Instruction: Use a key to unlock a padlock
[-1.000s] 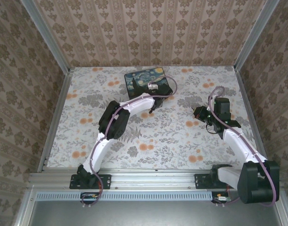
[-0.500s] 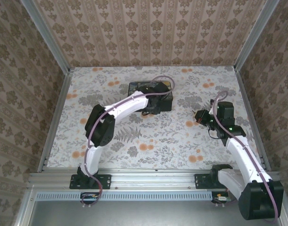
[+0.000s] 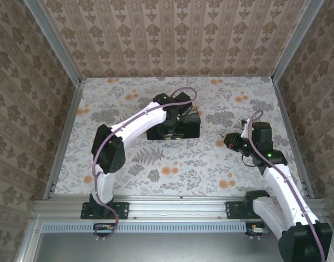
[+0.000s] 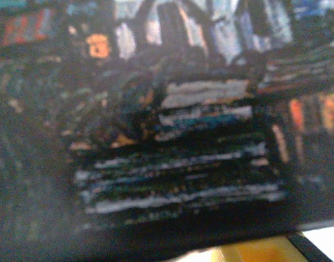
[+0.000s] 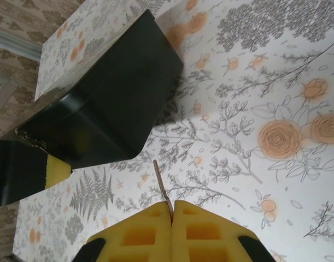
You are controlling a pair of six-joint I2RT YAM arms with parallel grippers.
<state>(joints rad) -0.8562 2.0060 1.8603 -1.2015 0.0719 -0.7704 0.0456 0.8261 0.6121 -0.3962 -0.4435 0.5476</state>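
The left gripper [image 3: 171, 126] holds the box [image 5: 101, 103] tilted up by its edge; right gripper [image 5: 172, 212] pinches key [image 5: 162, 185].

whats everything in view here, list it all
box: one, black with a painted lid, far middle of the table
key: one, slim dark metal, pinched in yellow pads, tip toward the box
brass fitting: one, on the box's edge, too small to identify
table: one, white with grey and orange flowers
walls: three, beige patterned paper
rail: one, grey metal, near edge
left tool: one, black, gripping the box's edge
right tool: one, yellow pads shut on the key
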